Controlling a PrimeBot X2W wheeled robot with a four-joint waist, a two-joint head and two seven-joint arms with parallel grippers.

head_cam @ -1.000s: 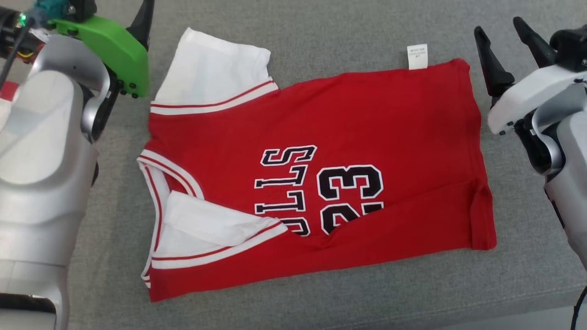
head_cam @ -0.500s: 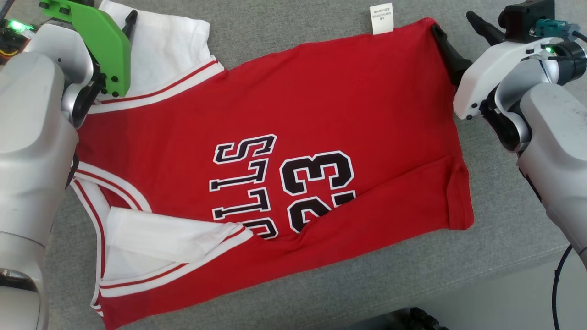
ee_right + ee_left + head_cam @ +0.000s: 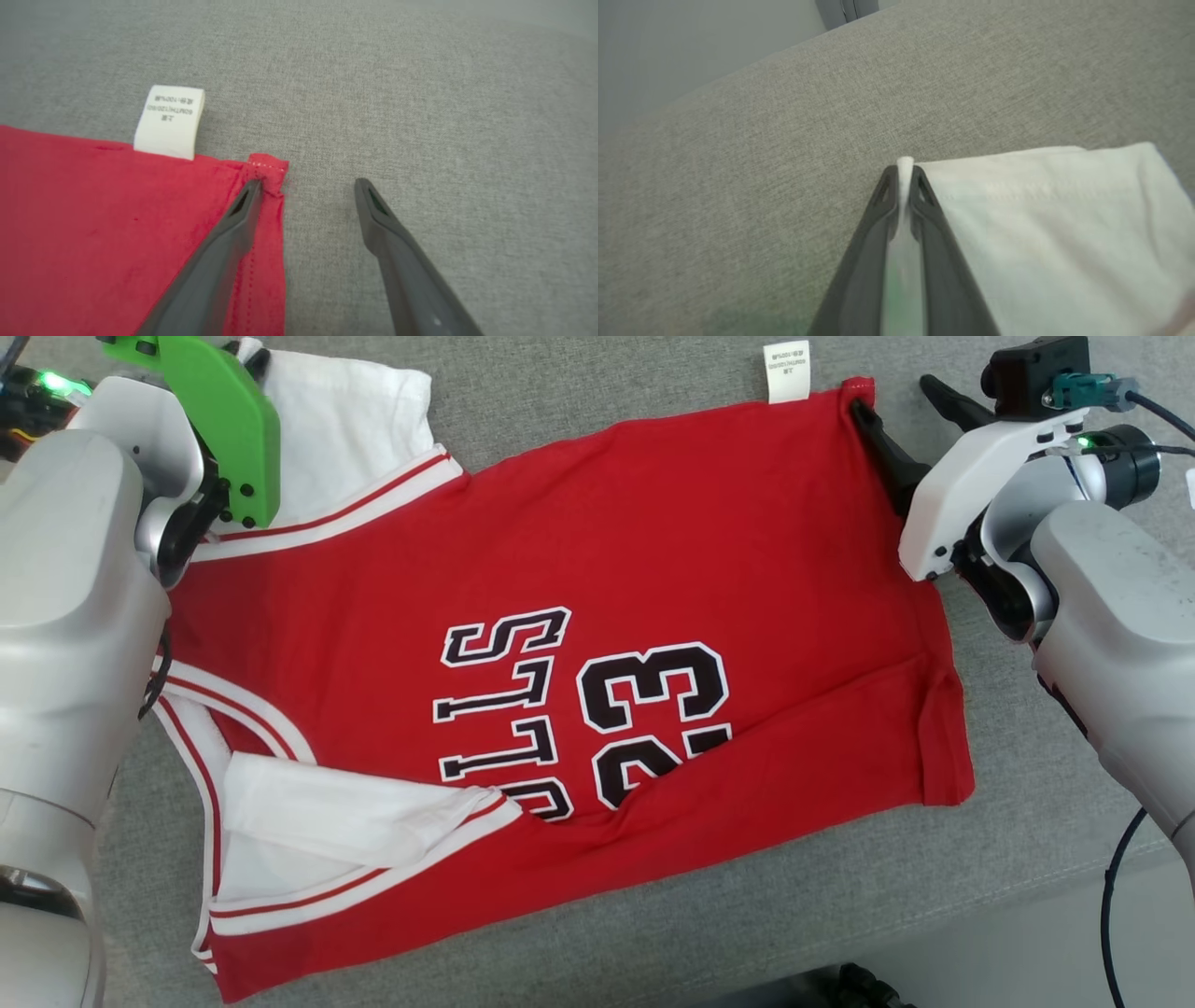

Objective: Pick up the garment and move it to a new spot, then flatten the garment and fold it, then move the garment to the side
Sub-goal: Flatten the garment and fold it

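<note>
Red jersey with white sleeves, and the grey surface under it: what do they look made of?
Red jersey with white sleeves: soft matte knit, possibly cotton; it creases and shows stitched hems. Grey surface: matte woven fabric, upholstery-like, with visible heathered weave.

Head view: mounted high, facing steeply down on the grey cushion (image 3: 597, 392) from moderate range, with the garment (image 3: 700, 551) across mid-frame.

Left wrist view: low and near, aimed along the left gripper (image 3: 904, 170) at the white sleeve (image 3: 1041, 224) edge; overlaps the head view's upper-left corner.

Right wrist view: near, angled down along the right gripper (image 3: 308, 184) at the hem corner (image 3: 268, 165) and label (image 3: 170, 121); overlaps the head view's upper right.
</note>
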